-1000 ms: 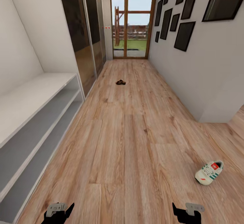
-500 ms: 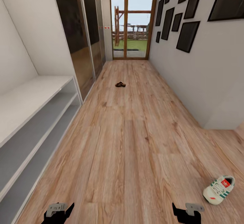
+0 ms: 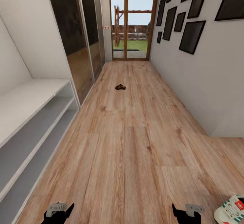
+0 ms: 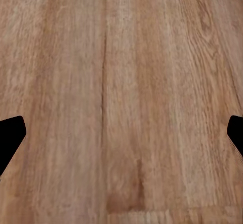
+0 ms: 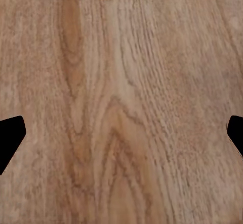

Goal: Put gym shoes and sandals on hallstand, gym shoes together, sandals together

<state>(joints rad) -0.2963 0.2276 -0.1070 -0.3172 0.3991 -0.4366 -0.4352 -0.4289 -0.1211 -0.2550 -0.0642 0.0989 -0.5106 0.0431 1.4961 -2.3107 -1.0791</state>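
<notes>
Both hands empty over the corridor floor, no shoe on the rack yet.

In the wrist views the left gripper [image 4: 121, 133] and right gripper [image 5: 121, 133] each hold their fingers wide apart with bare corridor floor [image 3: 135, 142] between the tips. From the head view, one gym shoe [image 3: 231, 211] lies at about 5 o'clock, just beside the right gripper and cut by the picture's edge; a dark sandal [image 3: 120, 87] lies far off at 12 o'clock, toward the glass door [image 3: 132, 24]. The hallstand [image 3: 30, 98] runs along 9 o'clock, its bench and shelves bare as far as shown. I judge the task barely begun: all four pieces remain to fetch, two of them unseen here. The wrist views give the fingers' spread; the head view gives the shoes and rack.
</notes>
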